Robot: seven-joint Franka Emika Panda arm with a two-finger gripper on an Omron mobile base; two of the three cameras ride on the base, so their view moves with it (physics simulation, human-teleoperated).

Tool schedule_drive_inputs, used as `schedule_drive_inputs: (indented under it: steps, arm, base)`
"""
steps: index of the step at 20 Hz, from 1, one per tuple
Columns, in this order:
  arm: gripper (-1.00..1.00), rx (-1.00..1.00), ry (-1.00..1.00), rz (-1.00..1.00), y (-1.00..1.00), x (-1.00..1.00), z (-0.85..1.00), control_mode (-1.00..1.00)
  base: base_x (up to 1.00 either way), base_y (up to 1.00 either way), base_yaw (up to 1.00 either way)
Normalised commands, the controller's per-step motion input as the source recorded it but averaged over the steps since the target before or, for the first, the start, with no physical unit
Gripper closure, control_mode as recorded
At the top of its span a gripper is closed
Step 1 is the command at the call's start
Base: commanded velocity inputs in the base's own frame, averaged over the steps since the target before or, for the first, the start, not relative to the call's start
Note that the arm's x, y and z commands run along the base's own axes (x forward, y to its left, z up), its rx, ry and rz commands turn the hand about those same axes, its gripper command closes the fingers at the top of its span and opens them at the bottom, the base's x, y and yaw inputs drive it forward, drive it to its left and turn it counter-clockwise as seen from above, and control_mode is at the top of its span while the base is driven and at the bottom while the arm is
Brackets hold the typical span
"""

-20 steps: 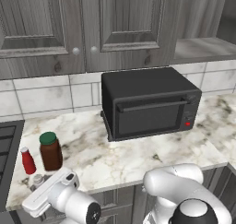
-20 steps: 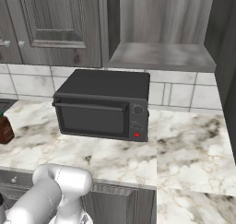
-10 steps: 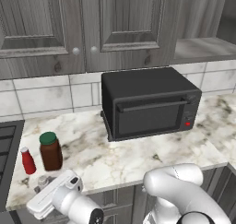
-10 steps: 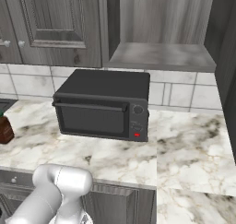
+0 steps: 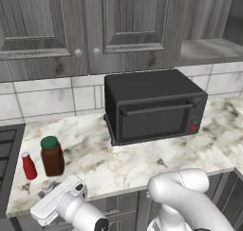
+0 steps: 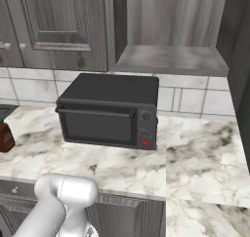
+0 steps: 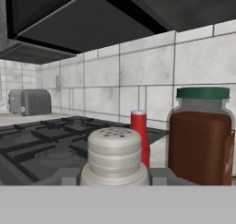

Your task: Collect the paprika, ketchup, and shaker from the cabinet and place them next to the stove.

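Your gripper (image 5: 46, 193) sits low at the near left counter (image 5: 142, 161) edge, fingers closed on the shaker (image 7: 114, 156), which stands on the counter just near of the paprika (image 5: 51, 156) and ketchup (image 5: 29, 166). Those two stand side by side, ketchup left, right beside the stove (image 5: 8, 154). The cabinet (image 6: 171, 58) is far right, above the toaster oven (image 5: 153, 105).

I see a reddish-brown paprika (image 5: 52, 159) jar with dark green lid, bright red ketchup (image 5: 29, 166), whitish ribbed shaker (image 7: 114, 156), black toaster oven (image 5: 153, 106), white-and-grey marbled counter (image 5: 123, 163), black stove (image 7: 50, 147), grey wood-grain doors (image 5: 90, 25)
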Motion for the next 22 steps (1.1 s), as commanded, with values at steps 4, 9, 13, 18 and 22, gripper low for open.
schedule_drive_inputs:
  steps: [4, 9, 13, 18, 22]
  arm:
    - [1.00, 0.06, -0.03, 0.00, -0.06, 0.28, -0.11, -1.00]
    - [1.00, 0.06, -0.02, 0.00, -0.05, 0.33, -0.12, -1.00]
    - [1.00, 0.04, -0.02, 0.00, -0.01, 0.27, -0.17, -1.00]
    - [1.00, 0.02, -0.02, 0.00, 0.00, 0.21, -0.22, -1.00]
    - [1.00, 0.01, 0.00, 0.00, 0.00, 0.26, -0.20, -1.00]
  base:
    - [0.00, 0.00, 0.00]
    - [0.00, 0.00, 0.00]
    - [0.00, 0.00, 0.00]
    - [0.00, 0.00, 0.00]
    - [0.00, 0.00, 0.00]
